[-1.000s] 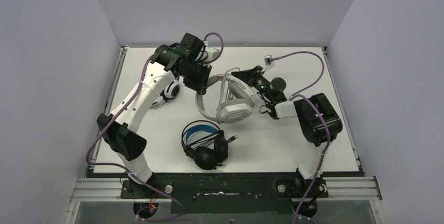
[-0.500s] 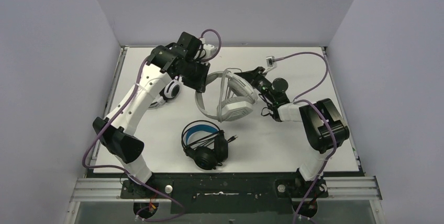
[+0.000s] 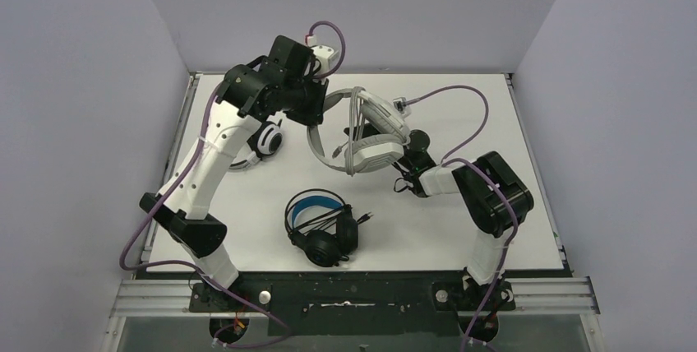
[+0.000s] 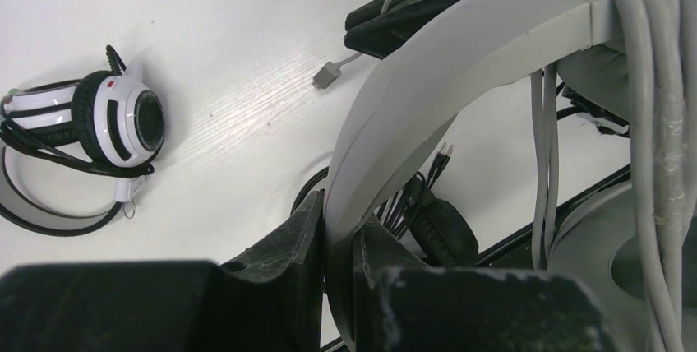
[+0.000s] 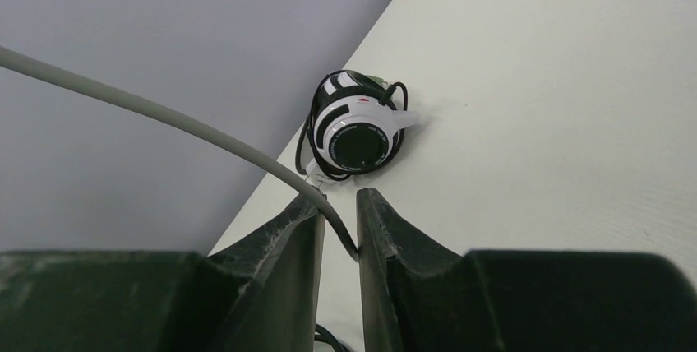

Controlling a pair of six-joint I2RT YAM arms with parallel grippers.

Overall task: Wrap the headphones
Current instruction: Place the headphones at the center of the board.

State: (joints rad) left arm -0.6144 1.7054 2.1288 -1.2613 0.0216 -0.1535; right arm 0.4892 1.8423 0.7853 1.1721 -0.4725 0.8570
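My left gripper (image 3: 319,113) (image 4: 339,237) is shut on the headband (image 4: 436,81) of the grey headset (image 3: 374,134) and holds it above the table. Its pale cable (image 4: 649,81) hangs in several loops over the band, and the plug (image 4: 326,76) dangles free. My right gripper (image 3: 355,132) (image 5: 337,204) sits low behind that headset, opening around a stretch of the pale cable (image 5: 164,113). The black headset with a blue-lined band (image 3: 320,224) (image 4: 444,224) lies at the front centre. The white headset with black cup centres (image 3: 261,140) (image 4: 115,122) (image 5: 357,134) lies at the left.
The white table (image 3: 460,229) is walled in by grey panels at the left, back and right. The purple cables of both arms arch over the back half. A black rail runs along the near edge by the arm bases.
My left gripper has lifted the grey headset up and toward the back. My right gripper has swung left and lower, under the headset, with the cable in it.
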